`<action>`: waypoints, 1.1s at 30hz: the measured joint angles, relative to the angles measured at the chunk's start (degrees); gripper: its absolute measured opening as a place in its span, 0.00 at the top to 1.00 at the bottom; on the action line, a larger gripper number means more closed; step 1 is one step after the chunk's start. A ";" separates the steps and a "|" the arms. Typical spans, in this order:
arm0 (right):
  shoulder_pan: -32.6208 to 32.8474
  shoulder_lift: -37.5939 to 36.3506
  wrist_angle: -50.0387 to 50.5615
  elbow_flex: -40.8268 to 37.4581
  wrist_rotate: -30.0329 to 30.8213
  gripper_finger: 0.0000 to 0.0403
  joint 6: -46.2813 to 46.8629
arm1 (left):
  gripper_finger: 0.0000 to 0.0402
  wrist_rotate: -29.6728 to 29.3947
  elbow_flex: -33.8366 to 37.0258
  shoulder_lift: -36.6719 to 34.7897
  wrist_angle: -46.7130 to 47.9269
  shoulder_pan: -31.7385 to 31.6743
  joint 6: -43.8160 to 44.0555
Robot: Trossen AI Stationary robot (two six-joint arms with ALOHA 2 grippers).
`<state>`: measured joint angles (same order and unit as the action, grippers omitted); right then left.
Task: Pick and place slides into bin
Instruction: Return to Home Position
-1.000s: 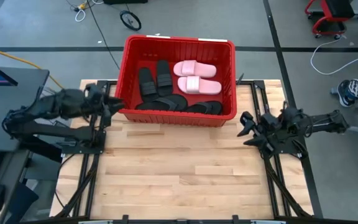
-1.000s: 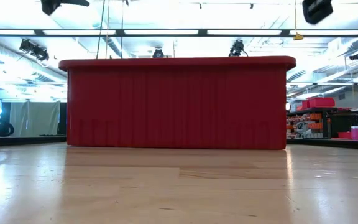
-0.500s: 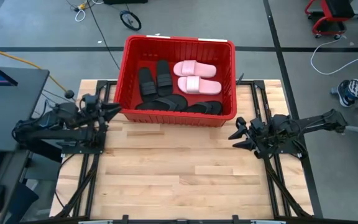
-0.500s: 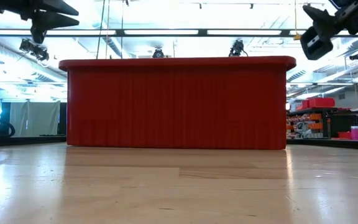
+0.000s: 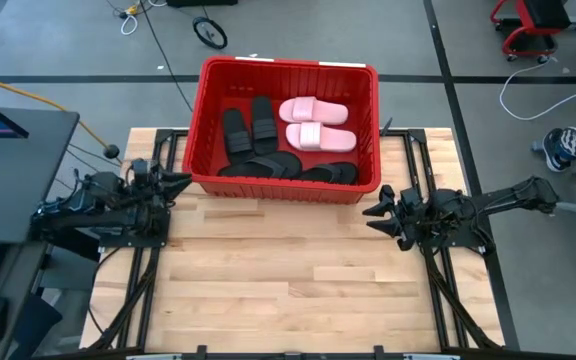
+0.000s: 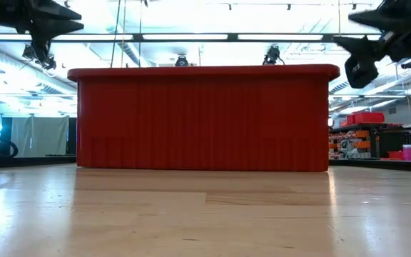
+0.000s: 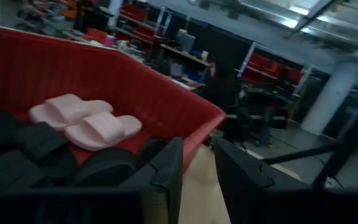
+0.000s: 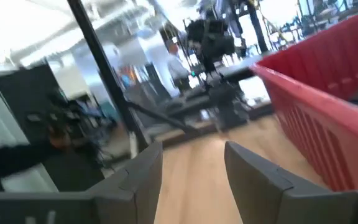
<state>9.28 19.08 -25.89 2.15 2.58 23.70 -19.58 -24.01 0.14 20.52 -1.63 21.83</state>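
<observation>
Left gripper (image 5: 175, 183): sits just beside the left near corner of the bin (image 5: 288, 66), outside the wall, tips pointing toward it. In the left wrist view its fingers (image 7: 166, 177) stand a narrow way apart with nothing between them. In the low view it is held well clear of the table (image 5: 288, 290).

Right gripper (image 5: 375, 207): near the bin's right near corner, also outside the wall, tips pointing inward across the table. In the right wrist view its fingers (image 8: 253, 177) are parted wider than the left pair. It is empty, with bare wood showing in the gap.

Bin: red, ribbed walls. It stands on the far half of the table, with its far end reaching past the table edge.

Contents, from the high view:
- Pink slides (image 5: 316, 125): two, side by side, against the right wall, soles down and straps up.
- Black slides (image 5: 247, 128): two lie side by side to the left of the pink pair.
- More black footwear is piled along the near wall, overlapping. I cannot tell the count there.

No slide lies on the table outside the bin. Neither gripper touches the bin.
</observation>
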 joint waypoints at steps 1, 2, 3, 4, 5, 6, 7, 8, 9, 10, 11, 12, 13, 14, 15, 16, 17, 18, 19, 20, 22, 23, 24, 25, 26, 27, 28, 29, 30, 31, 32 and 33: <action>0.00 0.17 1.07 0.00 0.04 0.55 -1.04 | 0.76 0.85 0.89 0.03 -1.08 0.00 -0.24; 0.00 0.28 2.38 -0.01 0.41 0.55 -2.37 | 0.76 1.50 1.64 0.07 -1.30 0.00 -0.39; -0.08 0.30 3.75 -0.11 1.48 0.55 -3.46 | 0.77 1.68 2.24 0.14 -1.82 0.00 -0.61; -0.15 0.31 4.96 -0.09 2.74 0.55 -4.29 | 0.77 1.81 2.67 0.22 -2.68 0.00 -1.20; -0.15 0.32 6.04 -0.10 3.96 0.55 -4.60 | 0.78 1.86 3.19 0.15 -3.20 0.00 -1.53; -0.17 0.32 7.11 -0.10 4.70 0.55 -4.67 | 0.78 1.82 3.85 0.13 -3.31 0.00 -1.65; -0.15 0.32 8.00 -0.09 4.88 0.55 -4.38 | 0.79 1.84 4.53 0.17 -3.29 0.00 -1.69; -0.15 0.32 8.49 -0.11 4.86 0.55 -3.35 | 0.80 1.84 5.18 0.17 -3.58 0.00 -1.47; -0.15 0.32 8.59 -0.10 4.87 0.55 -1.73 | 0.80 2.08 5.98 0.17 -4.86 0.00 -1.06; -0.15 0.32 8.57 -0.09 4.86 0.55 0.09 | 0.81 2.61 6.98 0.17 -6.92 0.00 -0.37; -0.15 0.32 8.55 -0.09 4.88 0.55 1.60 | 0.81 3.36 8.15 0.17 -9.08 0.00 0.01; -0.15 0.32 8.50 -0.09 4.86 0.55 2.77 | 0.82 4.29 9.42 0.17 -11.12 -0.02 0.07; -0.15 0.32 8.61 -0.09 4.86 0.55 3.48 | 0.82 5.30 10.77 0.20 -13.35 0.00 0.03; -0.15 0.32 8.67 -0.09 4.88 0.55 3.56 | 0.83 6.00 11.96 0.22 -15.47 0.00 0.07; -0.15 0.32 8.67 -0.09 4.86 0.55 3.43 | 0.83 6.34 13.07 0.19 -17.42 0.02 0.07; -0.15 0.32 8.66 -0.09 4.87 0.55 3.28 | 0.84 6.44 14.09 0.17 -18.87 0.00 0.39; -0.15 0.32 8.68 -0.09 4.86 0.55 3.28 | 0.84 6.45 15.11 0.17 -20.05 0.00 1.20; -0.15 0.32 8.68 -0.09 4.88 0.55 3.26 | 0.84 6.50 16.14 0.20 -21.11 0.00 2.16; -0.15 0.32 8.68 -0.09 4.86 0.55 3.26 | 0.85 6.59 17.06 0.22 -22.18 -0.02 3.25; -0.15 0.32 8.68 -0.09 4.86 0.55 3.26 | 0.85 6.59 17.86 0.20 -23.16 0.00 4.00; -0.15 0.32 8.70 -0.09 4.87 0.55 3.24 | 0.86 6.48 19.28 0.15 -24.52 -0.02 4.35; -0.15 0.32 8.70 -0.09 4.87 0.55 3.24 | 0.86 6.46 19.82 0.15 -24.45 -0.02 4.36; -0.15 0.32 8.70 -0.09 4.88 0.55 3.24 | 0.86 6.52 20.31 0.16 -24.06 -0.02 4.48; -0.15 0.32 8.70 -0.09 4.86 0.55 3.22 | 0.86 6.56 20.81 0.17 -23.91 -0.02 4.55; -0.15 0.32 8.70 -0.09 4.88 0.55 3.22 | 0.86 6.65 21.14 0.17 -23.54 -0.02 4.57; -0.15 0.32 8.70 -0.09 4.87 0.55 3.20 | 0.86 6.82 21.47 0.20 -23.56 -0.02 4.59; -0.15 0.32 8.70 -0.09 4.88 0.55 3.20 | 0.86 7.10 21.71 0.19 -23.54 -0.02 4.60; -0.15 0.32 8.70 -0.09 4.88 0.55 3.20 | 0.86 7.60 21.84 0.21 -23.26 -0.02 4.77; -0.15 0.32 8.70 -0.09 4.86 0.55 3.18 | 0.86 8.43 21.87 0.22 -22.87 -0.02 4.77; -0.15 0.32 8.70 -0.09 4.87 0.55 3.18 | 0.86 9.80 21.88 0.22 -22.53 -0.02 4.68; -0.15 0.32 8.70 -0.09 4.87 0.55 3.16 | 0.86 11.81 21.86 0.22 -22.09 -0.02 4.47; -0.15 0.32 8.70 -0.09 4.88 0.55 3.17 | 0.86 14.31 21.86 0.22 -21.61 -0.01 4.35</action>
<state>9.13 19.40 -17.19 2.07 7.46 26.86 -5.27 -2.15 0.36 -1.09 -1.64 26.18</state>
